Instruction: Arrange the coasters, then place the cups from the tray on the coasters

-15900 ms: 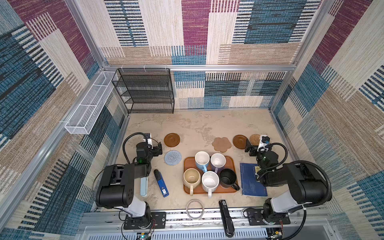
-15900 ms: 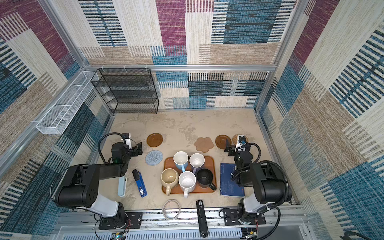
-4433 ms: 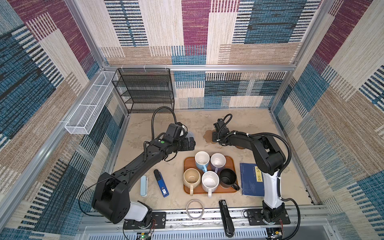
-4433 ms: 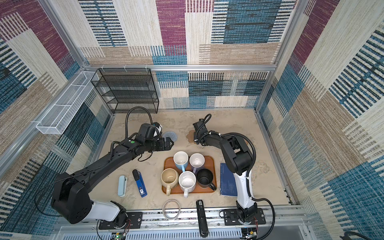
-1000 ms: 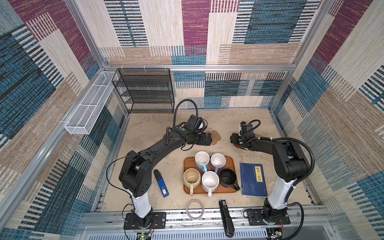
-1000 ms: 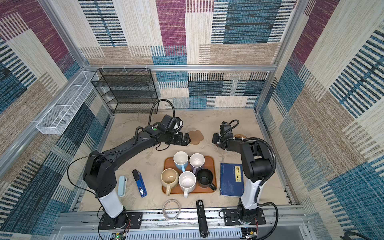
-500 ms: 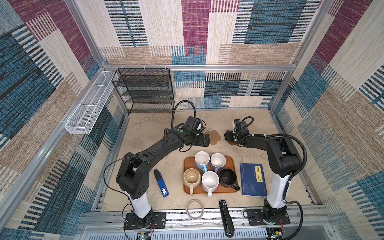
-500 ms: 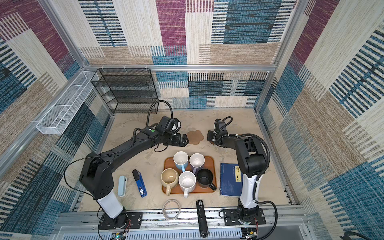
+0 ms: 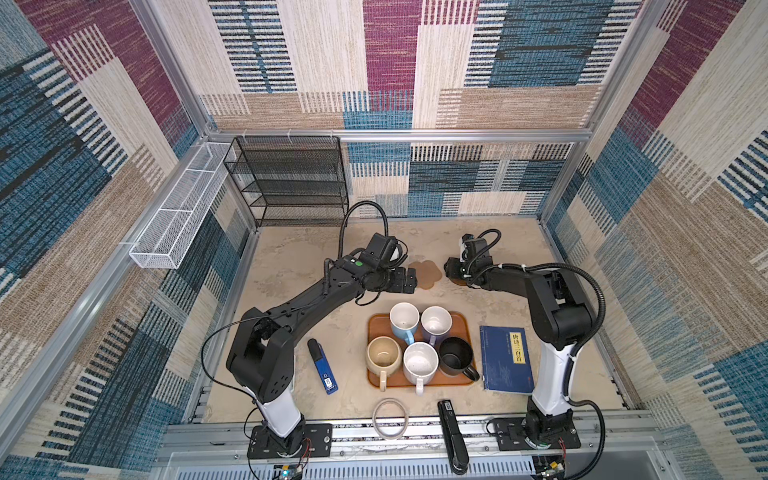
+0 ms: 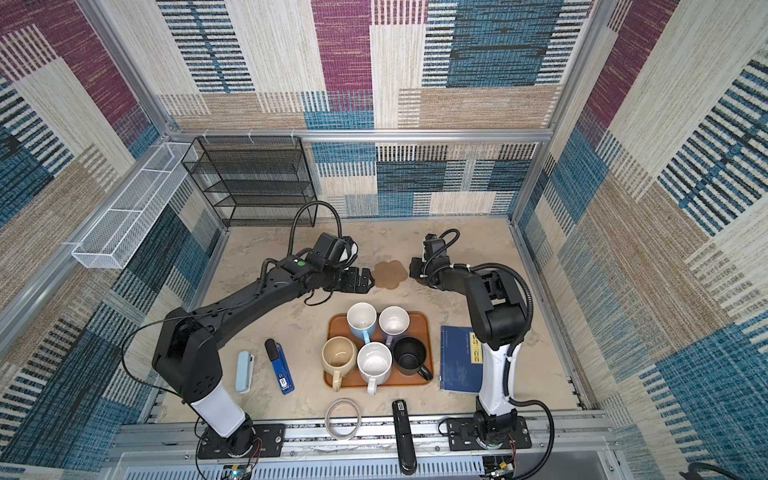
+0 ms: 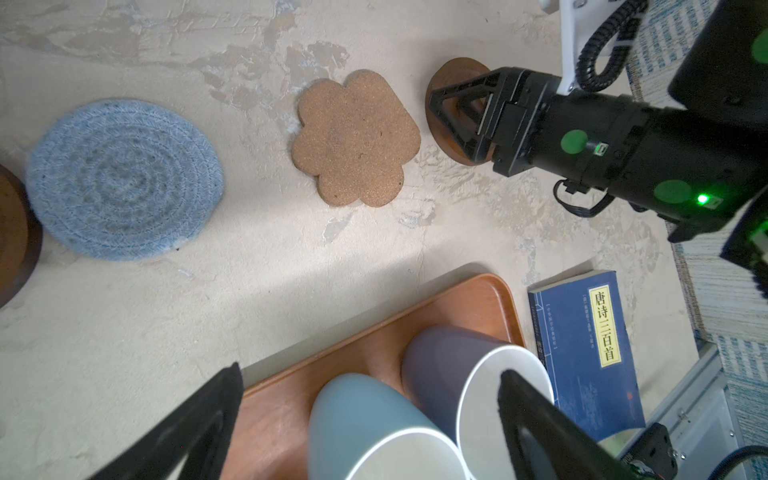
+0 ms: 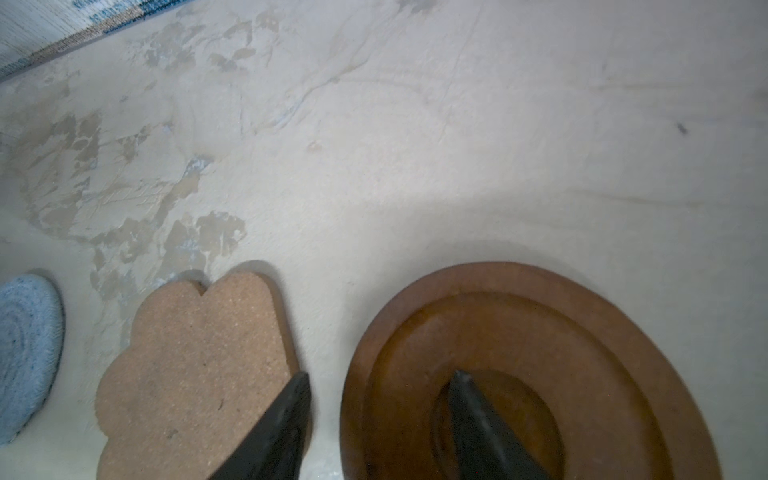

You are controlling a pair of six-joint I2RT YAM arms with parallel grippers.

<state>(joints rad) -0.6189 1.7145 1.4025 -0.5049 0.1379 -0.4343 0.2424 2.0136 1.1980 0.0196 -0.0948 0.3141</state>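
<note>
coasters (image 9: 426, 272) lay flat on the table (image 9: 291, 266) at 12 o'clock from the tray (image 9: 467, 322). the left wrist view showed four in a line: a brown disc (image 11: 446, 83), the flower coaster (image 11: 355, 139) just beside it but apart, the woven coaster (image 11: 122, 178) farther along, and a second brown disc (image 11: 12, 232) cut by the frame edge, close against the woven one.

the right claw (image 12: 378, 376) sat at 3 o'clock of the flower coaster in both top views. it was half spread and clamped nothing. one fingertip (image 12: 469, 399) stood over the middle of the brown disc, and the other was off its rim, by the flower's edge. whether the pad touched the wood could not be told.

the left claw (image 9: 409, 280) was at 9 o'clock of the flower coaster, released, gaping wide and empty.

all five cups (image 9: 420, 362) stood upright on the tray, mouths up. the light blue cup (image 11: 374, 419) and lavender cup (image 11: 440, 365) were at its 12 o'clock end. a dark blue book (image 9: 505, 359) lay just beside the tray at 3 o'clock.
</note>
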